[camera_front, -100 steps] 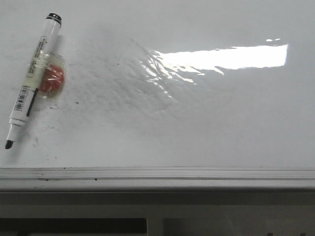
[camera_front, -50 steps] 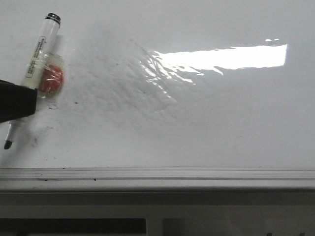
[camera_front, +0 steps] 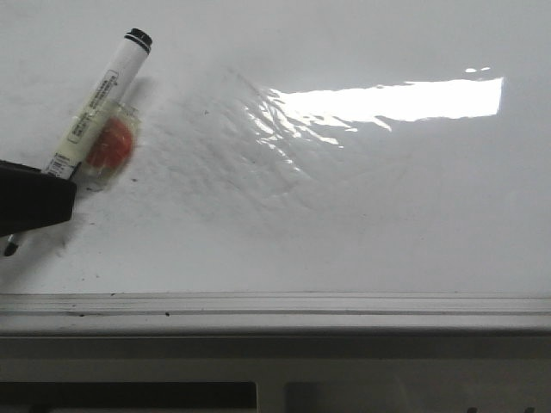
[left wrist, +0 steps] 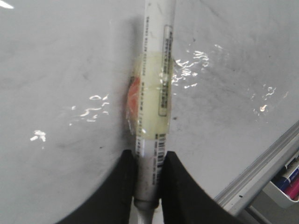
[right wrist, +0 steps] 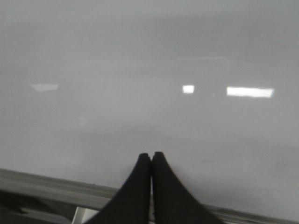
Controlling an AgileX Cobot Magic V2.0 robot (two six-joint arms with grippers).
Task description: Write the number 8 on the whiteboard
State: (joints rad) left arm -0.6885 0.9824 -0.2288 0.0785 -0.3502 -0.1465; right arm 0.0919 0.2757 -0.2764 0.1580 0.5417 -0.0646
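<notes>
At nine o'clock on the whiteboard [camera_front: 344,215], our left gripper [left wrist: 150,186] has its jaws clamped on the marker [camera_front: 99,103], long axis toward one o'clock. No number 8 shows. Our right gripper [right wrist: 151,161], jaws together, hangs apart.

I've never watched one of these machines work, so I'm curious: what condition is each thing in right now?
Marker: uncapped, clamped near its tip end, tilted.
Left gripper: shut on the marker.
Right gripper: shut, holding nothing.
Whiteboard: no number drawn yet, only faint grey smudges and glare.
Orange piece: taped to the marker's barrel.
</notes>
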